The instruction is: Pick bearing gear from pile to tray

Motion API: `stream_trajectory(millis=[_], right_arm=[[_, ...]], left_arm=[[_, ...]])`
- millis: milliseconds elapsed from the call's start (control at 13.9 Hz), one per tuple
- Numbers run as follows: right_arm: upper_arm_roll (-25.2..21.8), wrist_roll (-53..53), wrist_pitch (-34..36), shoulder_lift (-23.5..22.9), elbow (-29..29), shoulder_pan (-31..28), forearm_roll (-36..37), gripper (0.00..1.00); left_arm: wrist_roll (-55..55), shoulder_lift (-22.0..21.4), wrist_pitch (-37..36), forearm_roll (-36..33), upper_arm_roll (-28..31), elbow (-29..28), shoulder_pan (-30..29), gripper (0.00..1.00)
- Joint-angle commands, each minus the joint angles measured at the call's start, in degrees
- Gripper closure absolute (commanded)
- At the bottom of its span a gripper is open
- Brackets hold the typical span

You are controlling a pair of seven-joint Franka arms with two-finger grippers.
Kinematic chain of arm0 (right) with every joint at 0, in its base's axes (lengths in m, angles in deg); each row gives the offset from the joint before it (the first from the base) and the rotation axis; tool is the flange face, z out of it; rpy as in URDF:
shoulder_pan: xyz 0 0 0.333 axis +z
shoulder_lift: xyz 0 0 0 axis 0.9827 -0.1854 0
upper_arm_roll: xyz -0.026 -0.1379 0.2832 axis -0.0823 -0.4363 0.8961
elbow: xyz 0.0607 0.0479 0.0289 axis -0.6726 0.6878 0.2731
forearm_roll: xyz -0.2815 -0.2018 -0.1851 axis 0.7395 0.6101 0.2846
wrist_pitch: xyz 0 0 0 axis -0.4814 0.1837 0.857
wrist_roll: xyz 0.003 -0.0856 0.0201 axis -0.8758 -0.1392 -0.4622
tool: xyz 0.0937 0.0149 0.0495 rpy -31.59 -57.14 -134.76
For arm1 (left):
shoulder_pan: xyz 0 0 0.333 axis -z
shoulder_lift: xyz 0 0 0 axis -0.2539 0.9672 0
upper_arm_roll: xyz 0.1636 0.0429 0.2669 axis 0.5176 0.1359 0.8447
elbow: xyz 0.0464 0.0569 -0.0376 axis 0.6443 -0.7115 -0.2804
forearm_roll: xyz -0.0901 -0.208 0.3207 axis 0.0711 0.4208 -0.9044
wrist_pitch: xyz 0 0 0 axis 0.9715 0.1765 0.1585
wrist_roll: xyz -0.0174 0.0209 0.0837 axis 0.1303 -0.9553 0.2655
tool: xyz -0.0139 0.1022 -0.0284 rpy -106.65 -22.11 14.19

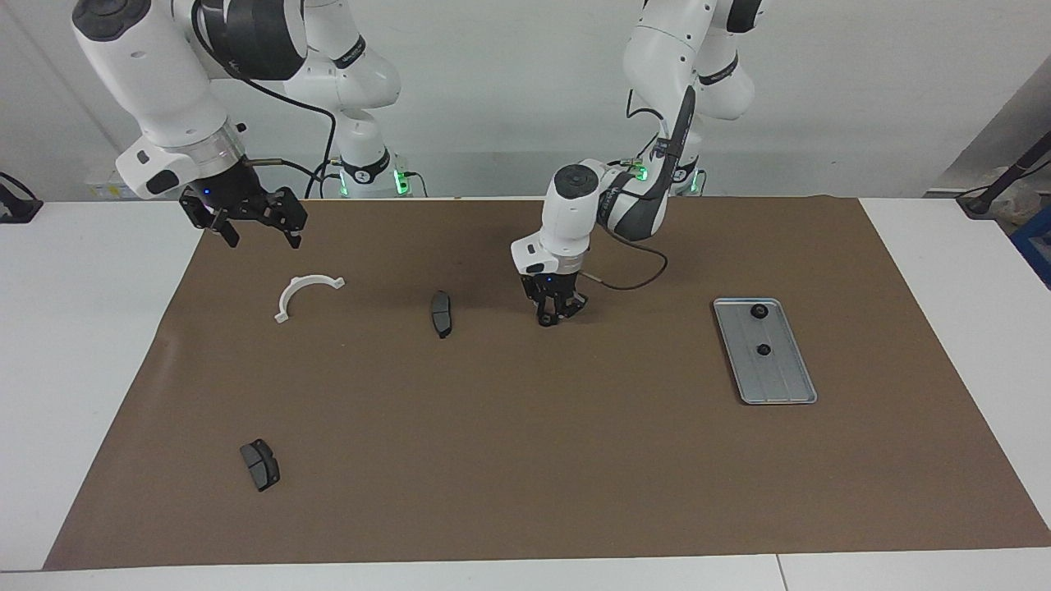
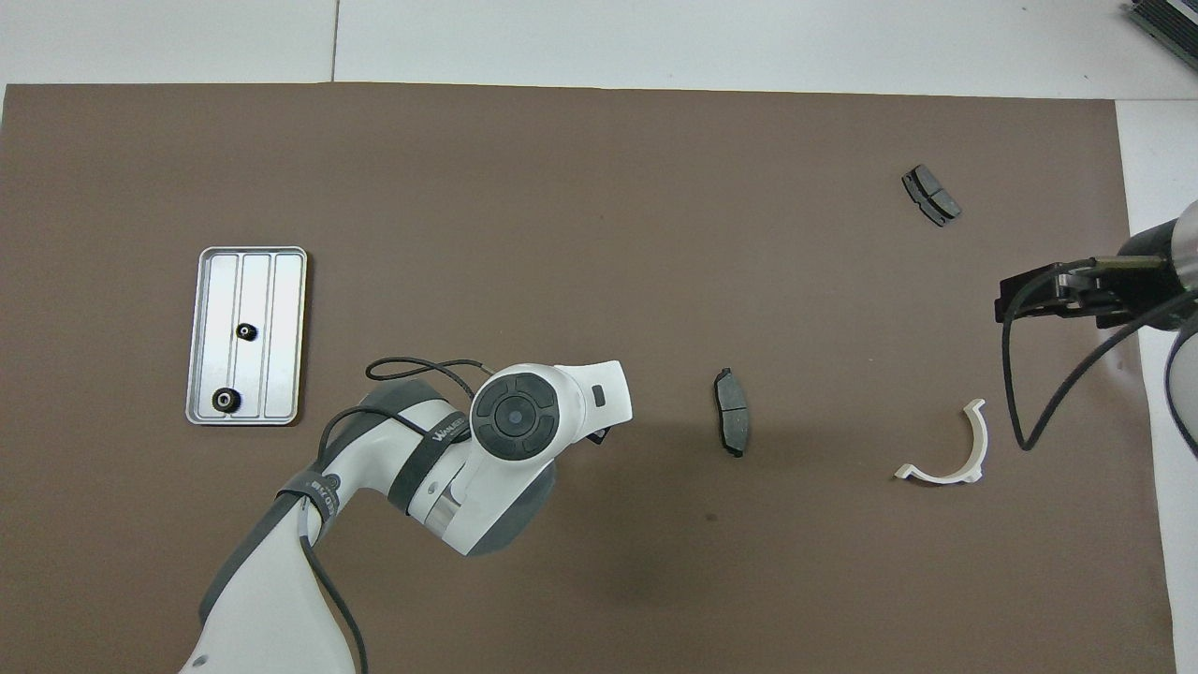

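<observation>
Brown mat (image 1: 525, 460); left gripper (image 1: 553, 318) was down on it, pinching a gear (image 1: 544, 321), I judged. Next: lift, carry to the tray (image 1: 784, 382); right gripper (image 1: 256, 235) waited, jaws wide.

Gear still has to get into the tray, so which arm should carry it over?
Left. The left gripper is down on the mat at a small black gear, toward the tray end. The right gripper waits raised near the white bracket.

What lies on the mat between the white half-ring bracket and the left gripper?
One dark brake pad lies between the bracket and the left gripper; the facing view shows it, with bare mat either side.
</observation>
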Motion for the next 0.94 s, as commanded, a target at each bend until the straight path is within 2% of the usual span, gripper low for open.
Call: stream_trajectory(millis=[0, 144, 432, 576, 864], right_arm=[[0.4, 0.7, 0.4, 0.5, 0.0, -0.5, -0.4, 0.00], [0.4, 0.7, 0.5, 0.5, 0.1, -0.5, -0.4, 0.00], [0.4, 0.9, 0.4, 0.5, 0.1, -0.5, -0.4, 0.00], [0.4, 0.9, 0.3, 0.6, 0.1, -0.6, -0.4, 0.00], [0.4, 0.8, -0.2, 0.6, 0.2, -0.6, -0.4, 0.00]], left_arm=[[-0.3, -0.9, -1.1, 0.1, 0.8, -1.0, 1.2, 0.73], [-0.3, -0.9, -1.0, 0.1, 0.8, -0.8, 1.1, 0.77], [-0.3, -0.8, -1.2, 0.1, 0.8, -0.1, 0.4, 0.94], [-0.3, -0.5, -1.4, 0.1, 0.9, 1.0, -0.1, 0.98], [-0.5, -0.1, -6.3, 0.1, 1.0, 6.2, -4.6, 0.98]])
